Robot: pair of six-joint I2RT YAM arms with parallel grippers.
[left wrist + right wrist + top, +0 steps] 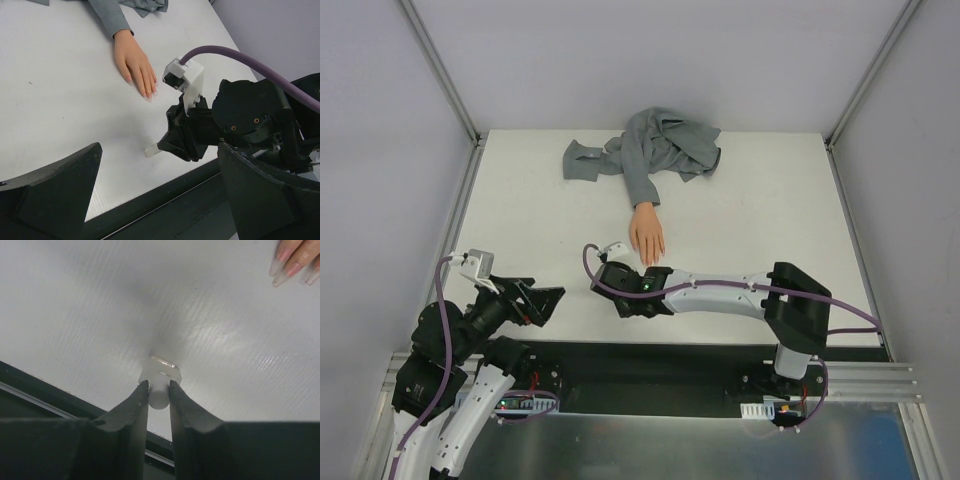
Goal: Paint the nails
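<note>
**Near the desk's front edge, right claw (159, 386) pinches a small bottle (161, 371)**

Down at the near side of the white desk (770, 220), the right arm is stretched out low and across to the left. Its claw is clamped on the white cap of the little bottle, one finger on each side and no gap showing. The bottle's clear body sits just under the fingertips, right at the desk surface. It looks to be resting there, though the wrist view doesn't settle whether it is truly touching.

Now the target. The peach mannequin hand (647, 235) lies flat, palm down, in the middle of the desk with its fingers pointing toward the arms. The nails (148, 95) are long, pale and tapered, and they sit at the fingertips just beyond the right claw. They are near the bottle but apart from it, and in the right wrist view they peek in at the upper right corner. A grey sleeve (642, 185) runs back from the wrist to a crumpled grey garment (665, 145) at the far edge.

Over on the left, the left claw (548, 304) hangs by the front-left corner of the desk with its two dark fingers spread wide and nothing between them. It is well apart from the hand, and its camera looks across at the right claw and the bottle.
</note>
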